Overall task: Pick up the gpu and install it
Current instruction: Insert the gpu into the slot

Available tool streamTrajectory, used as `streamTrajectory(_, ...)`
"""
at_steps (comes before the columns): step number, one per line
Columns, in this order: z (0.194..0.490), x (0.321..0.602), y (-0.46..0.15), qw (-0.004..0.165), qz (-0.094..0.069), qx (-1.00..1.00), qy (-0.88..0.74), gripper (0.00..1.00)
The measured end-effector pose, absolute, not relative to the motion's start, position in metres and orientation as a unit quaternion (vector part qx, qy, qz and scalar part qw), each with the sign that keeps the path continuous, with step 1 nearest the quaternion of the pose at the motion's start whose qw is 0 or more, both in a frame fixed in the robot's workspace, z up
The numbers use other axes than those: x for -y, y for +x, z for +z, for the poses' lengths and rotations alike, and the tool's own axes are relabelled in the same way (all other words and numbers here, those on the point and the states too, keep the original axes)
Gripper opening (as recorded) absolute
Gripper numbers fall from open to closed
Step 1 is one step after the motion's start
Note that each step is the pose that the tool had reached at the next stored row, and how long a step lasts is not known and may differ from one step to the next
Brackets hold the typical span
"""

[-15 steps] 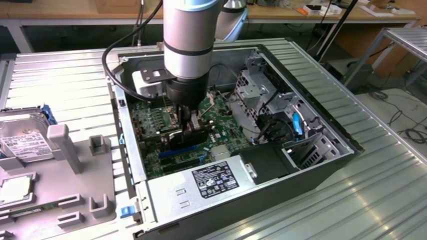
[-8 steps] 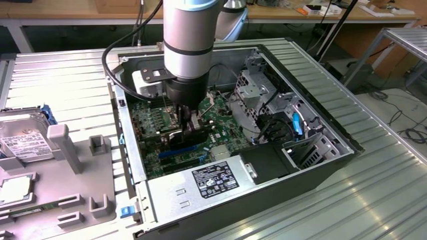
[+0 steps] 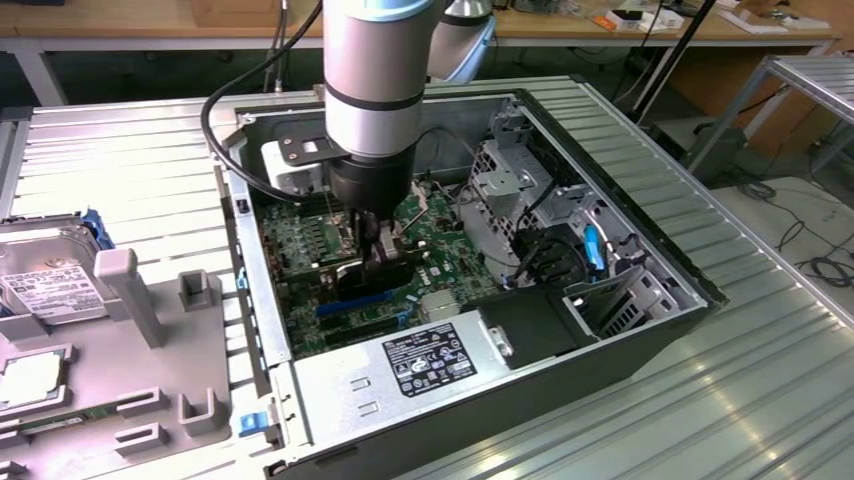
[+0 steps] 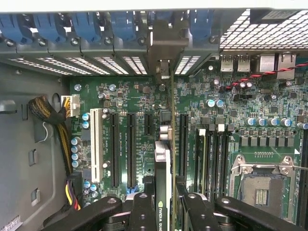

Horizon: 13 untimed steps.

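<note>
My gripper (image 3: pixel 383 250) is down inside the open computer case (image 3: pixel 641 330), over the green motherboard (image 3: pixel 454 250). It is opening around the gpu (image 4: pixel 162 159), which I see edge-on between the two black fingers (image 4: pixel 142 209). The card stands upright over the motherboard's expansion slots and runs toward the case's rear wall. Its metal end bracket (image 4: pixel 166 48) sits at a rear slot opening under the blue retainer clips (image 4: pixel 122 24). In the exterior view the gpu (image 3: pixel 390 272) is a dark shape below the wrist, low against the board.
Long black slots (image 4: pixel 131 149) and a white slot (image 4: pixel 96 144) flank the card. The bare CPU socket (image 4: pixel 262 185) lies to one side, a yellow-black wire bundle (image 4: pixel 48 110) to the other. Outside the case, a grey tray (image 3: pixel 147 330) holds a hard drive (image 3: pixel 47 285).
</note>
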State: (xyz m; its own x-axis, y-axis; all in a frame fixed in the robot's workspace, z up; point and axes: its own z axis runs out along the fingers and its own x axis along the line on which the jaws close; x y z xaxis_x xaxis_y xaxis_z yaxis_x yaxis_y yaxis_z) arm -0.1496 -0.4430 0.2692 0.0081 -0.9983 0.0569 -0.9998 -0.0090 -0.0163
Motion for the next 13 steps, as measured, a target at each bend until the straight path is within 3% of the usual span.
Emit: streamTrajectory(13,0.2668,0.443,-0.1495,0.011,0.029,0.704,0.71,0.27)
